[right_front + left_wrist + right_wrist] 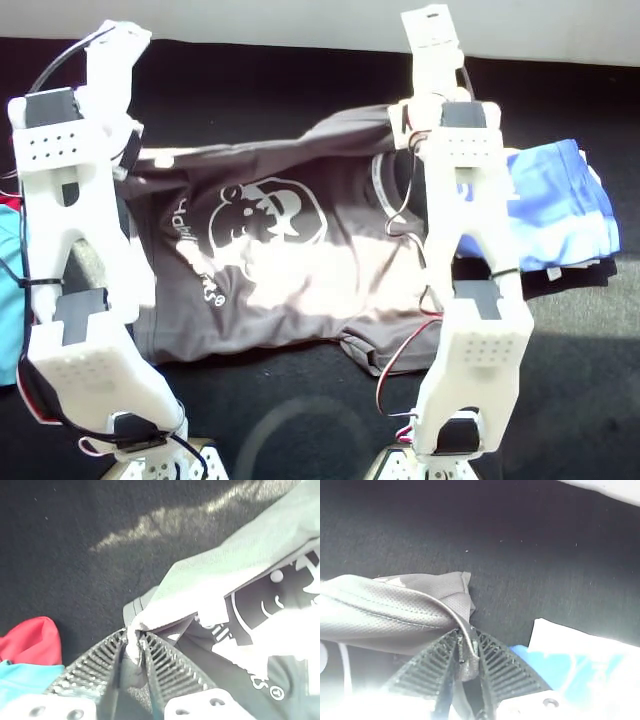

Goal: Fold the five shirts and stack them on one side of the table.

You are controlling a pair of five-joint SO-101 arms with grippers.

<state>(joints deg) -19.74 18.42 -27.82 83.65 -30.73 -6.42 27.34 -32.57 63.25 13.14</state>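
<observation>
One grey shirt [290, 270] with a white print is lying spread across the middle of the black table [250, 80], print facing up, with its far edge rising into folds. Both tools are clamping it. The left tool [134, 637] is pinching a bunched corner of the grey fabric between its ribbed fingers. The right tool [467, 640] is gripping a rolled hem in the same way, its fingers pressing together on the cloth.

From above, the left arm [70, 200] and the right arm [470, 200] are stretching away from their bases at the near edge. Each is standing over one side of the shirt and reaching toward its far edge. Their white bodies are covering the pinch points in that view, while the wrist cameras are showing them close up.

A blue shirt [560, 205] is lying folded at the right of the table beside the grey one, resting on a dark cloth [580, 272]. The left wrist camera is showing a red cloth [30, 640] touching a turquoise cloth [20, 680], near the left tool.
</observation>
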